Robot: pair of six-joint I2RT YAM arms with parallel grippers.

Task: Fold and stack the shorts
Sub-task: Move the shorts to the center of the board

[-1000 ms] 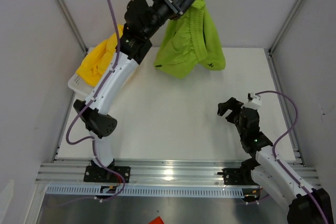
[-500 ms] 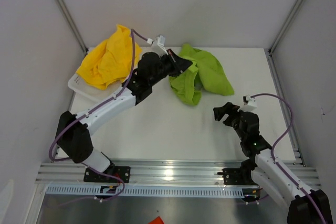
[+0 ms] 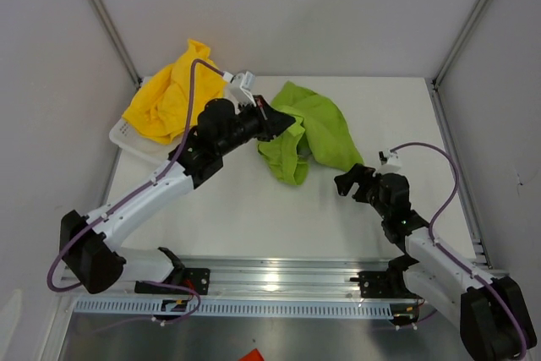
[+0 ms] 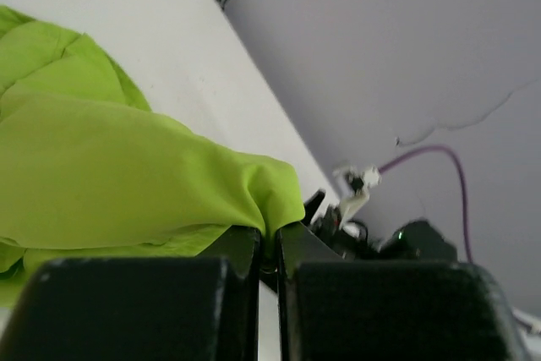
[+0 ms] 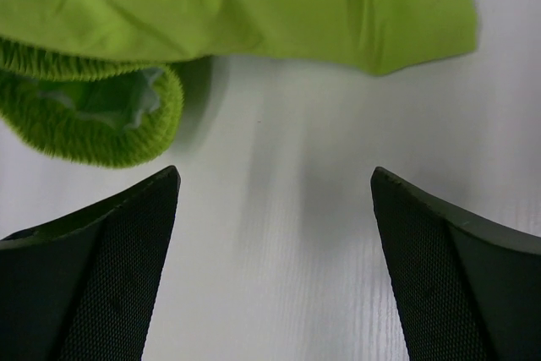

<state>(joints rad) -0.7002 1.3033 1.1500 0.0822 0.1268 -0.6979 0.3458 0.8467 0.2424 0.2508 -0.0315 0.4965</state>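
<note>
Left arm (image 3: 152, 192) is raised, stretched from its base on a diagonal toward the back middle of the table (image 3: 254, 209). Right arm (image 3: 431, 251) is bent, reaching forward and inward with the wrist low.

White basket (image 3: 123, 133) at the far left corner; yellow shorts (image 3: 169, 95) heaped in it, spilling over the rim. Lime green shorts (image 3: 321, 128) crumpled on the table at back centre, apart from the basket.

Left claw (image 3: 286, 121) pinched fully shut on a fold of green fabric at the heap's left side, the cloth drawn into a ridge there. Right claw (image 3: 347, 182) spread wide, holding nothing, just short of the heap's near edge. The ribbed waistband (image 5: 101, 137) lies ahead of one finger.
</note>
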